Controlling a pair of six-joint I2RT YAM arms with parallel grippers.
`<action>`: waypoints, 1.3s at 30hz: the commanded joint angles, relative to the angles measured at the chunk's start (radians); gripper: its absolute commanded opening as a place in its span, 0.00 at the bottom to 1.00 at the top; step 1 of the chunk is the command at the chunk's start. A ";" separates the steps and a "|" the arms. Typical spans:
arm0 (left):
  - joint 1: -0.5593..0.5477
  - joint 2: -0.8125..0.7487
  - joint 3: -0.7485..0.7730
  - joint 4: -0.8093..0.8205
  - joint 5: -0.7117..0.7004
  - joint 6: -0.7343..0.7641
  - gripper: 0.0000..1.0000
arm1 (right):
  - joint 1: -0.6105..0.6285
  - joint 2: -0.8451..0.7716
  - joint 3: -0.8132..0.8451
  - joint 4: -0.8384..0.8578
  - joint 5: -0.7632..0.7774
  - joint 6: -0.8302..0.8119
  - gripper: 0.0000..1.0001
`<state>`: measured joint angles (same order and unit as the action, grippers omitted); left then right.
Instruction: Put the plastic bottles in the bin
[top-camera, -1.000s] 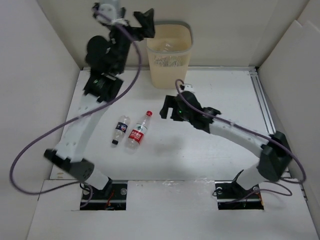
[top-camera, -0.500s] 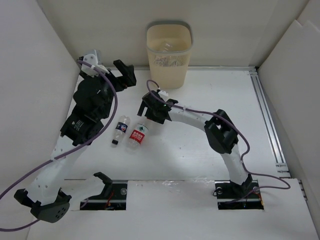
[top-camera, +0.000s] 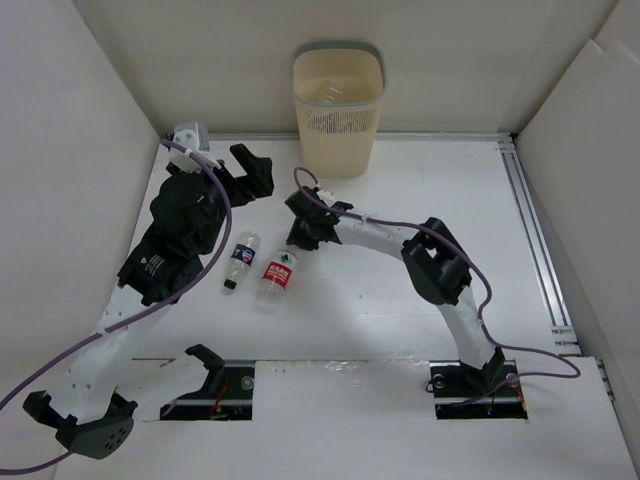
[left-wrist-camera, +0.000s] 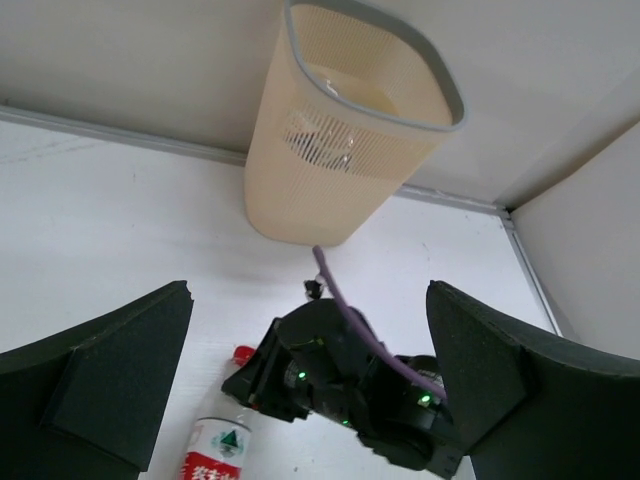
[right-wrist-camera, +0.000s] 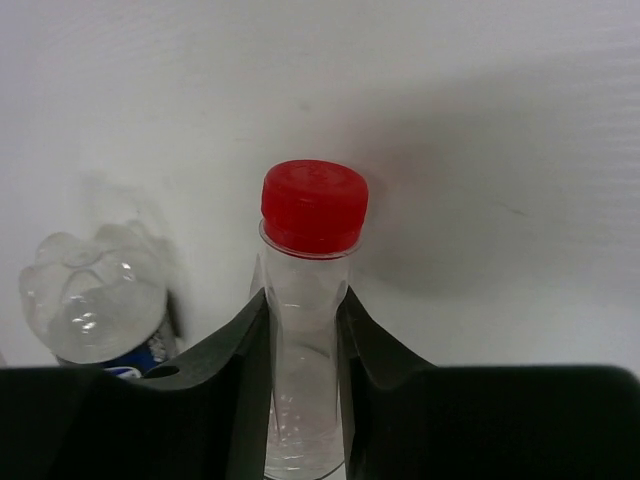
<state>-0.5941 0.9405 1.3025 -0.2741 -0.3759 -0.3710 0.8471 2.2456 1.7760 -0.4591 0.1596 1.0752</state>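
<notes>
Two clear plastic bottles lie side by side on the white table. One has a red label (top-camera: 278, 272) and a red cap (right-wrist-camera: 314, 205). The other has a blue label (top-camera: 240, 258), and its base (right-wrist-camera: 92, 298) shows in the right wrist view. My right gripper (top-camera: 298, 230) (right-wrist-camera: 303, 345) is shut on the neck of the red-labelled bottle, just below the cap. My left gripper (top-camera: 257, 172) (left-wrist-camera: 320, 400) hangs open and empty above the table, left of the bin (top-camera: 338, 110) (left-wrist-camera: 330, 150). Clear plastic shows inside the bin.
The bin stands against the back wall. White walls close in the table on the left, back and right, and a metal rail (top-camera: 530, 230) runs along the right side. The right arm's wrist (left-wrist-camera: 340, 385) is lower than and to the right of my left gripper.
My right gripper reached left to the red-labelled bottle and shut on its neck, nudging it slightly. My left arm swung down from over the bin to the table's left.
</notes>
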 joint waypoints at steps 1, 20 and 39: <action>0.000 -0.008 -0.029 0.001 0.057 -0.013 1.00 | -0.060 -0.121 -0.134 -0.010 0.026 0.000 0.00; -0.009 0.181 -0.273 0.443 0.782 -0.089 1.00 | -0.161 -1.147 -0.662 0.387 0.123 -0.581 0.00; -0.305 0.457 -0.161 0.734 0.981 -0.152 0.67 | -0.191 -1.307 -0.671 0.491 -0.019 -0.615 0.00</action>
<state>-0.8852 1.4029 1.0710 0.3714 0.5728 -0.5060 0.6613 0.9699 1.0977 -0.0772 0.1658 0.4595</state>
